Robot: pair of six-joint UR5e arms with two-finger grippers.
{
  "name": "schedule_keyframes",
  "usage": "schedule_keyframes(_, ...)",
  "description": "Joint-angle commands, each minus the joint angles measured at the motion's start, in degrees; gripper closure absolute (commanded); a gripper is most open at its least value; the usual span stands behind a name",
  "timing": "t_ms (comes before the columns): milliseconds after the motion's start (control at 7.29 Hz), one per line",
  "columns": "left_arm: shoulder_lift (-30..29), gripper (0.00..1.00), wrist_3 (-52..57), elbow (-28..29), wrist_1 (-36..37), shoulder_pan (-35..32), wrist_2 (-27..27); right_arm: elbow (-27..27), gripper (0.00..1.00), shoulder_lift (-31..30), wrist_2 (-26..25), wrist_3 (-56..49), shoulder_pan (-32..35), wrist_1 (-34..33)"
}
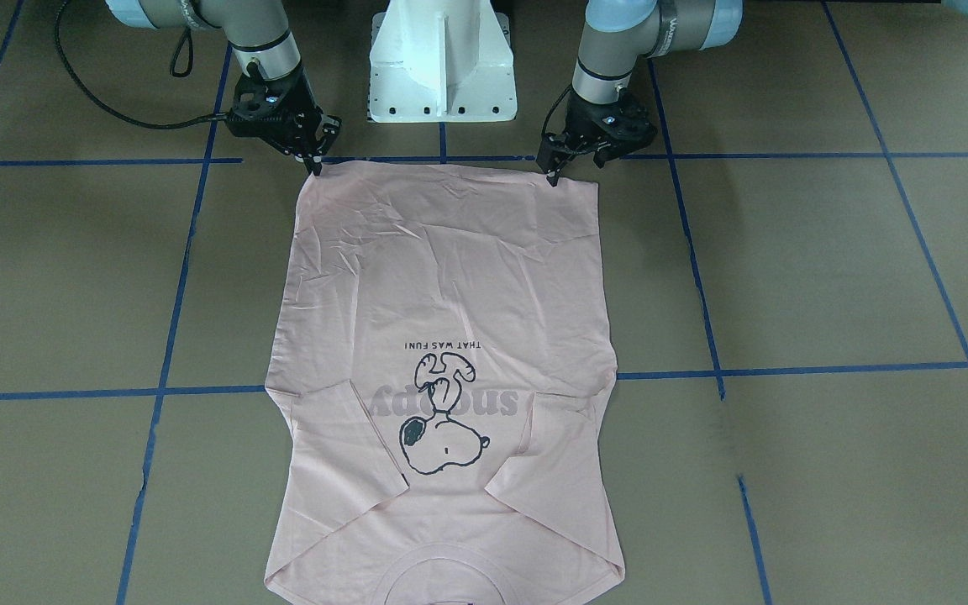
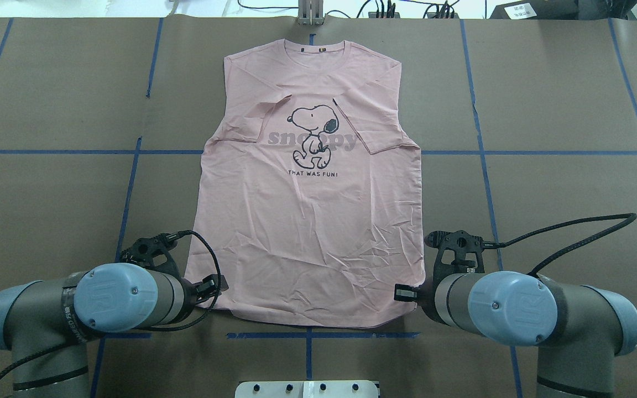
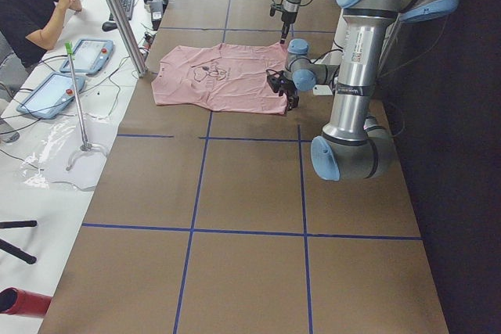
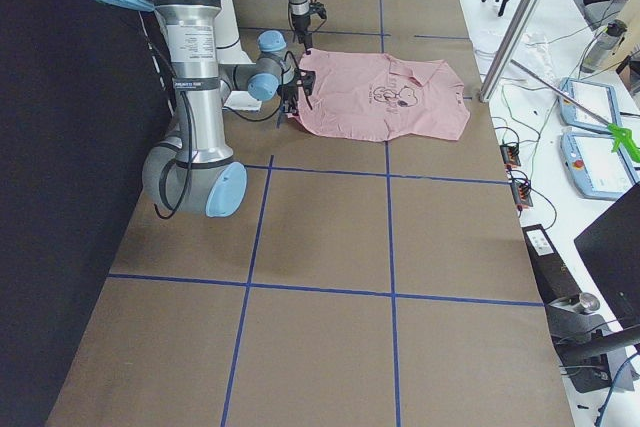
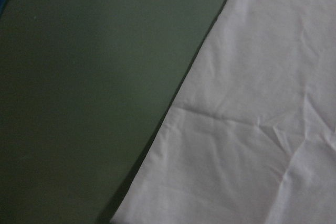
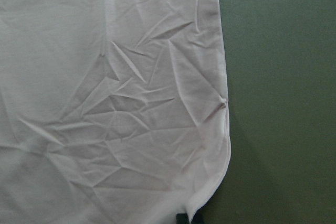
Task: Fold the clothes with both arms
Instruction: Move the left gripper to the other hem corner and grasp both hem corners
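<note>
The black left gripper (image 1: pixel 551 178) is open at one near hem corner and the right gripper (image 1: pixel 314 168) is apparently pinching the other near hem corner of the pale pink printed T-shirt (image 1: pixel 442 277); next, probably lifting both evenly toward the far collar.

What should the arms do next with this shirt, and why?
Probably pinch and lift both hem corners together: the left tool and right tool sit at the shirt's hem corners, the sleeves are already folded in, and the body lies flat.
</note>
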Motion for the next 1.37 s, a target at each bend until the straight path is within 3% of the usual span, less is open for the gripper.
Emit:
schedule_keyframes(0, 0.16, 0.03, -0.05, 0.89, 0.26, 0.38, 0.29, 0.00, 1.00, 0.10, -0.01, 0.00, 0.01, 0.00)
schedule_keyframes(823, 0.07, 0.15, 0.22, 2.47, 0.26, 0.38, 0.38, 0.09, 1.00, 0.19, 0.08, -0.27, 0.27, 0.00)
schedule_keyframes(960, 0.07, 0.27, 0.04, 2.47, 0.26, 0.38, 0.38, 0.09, 1.00, 0.19, 0.08, -0.27, 0.27, 0.00)
schedule_keyframes(1235, 0.16, 0.78, 0.04, 2.04, 0.26, 0.38, 1.25, 0.09, 1.00, 0.19, 0.08, -0.26, 0.27, 0.00)
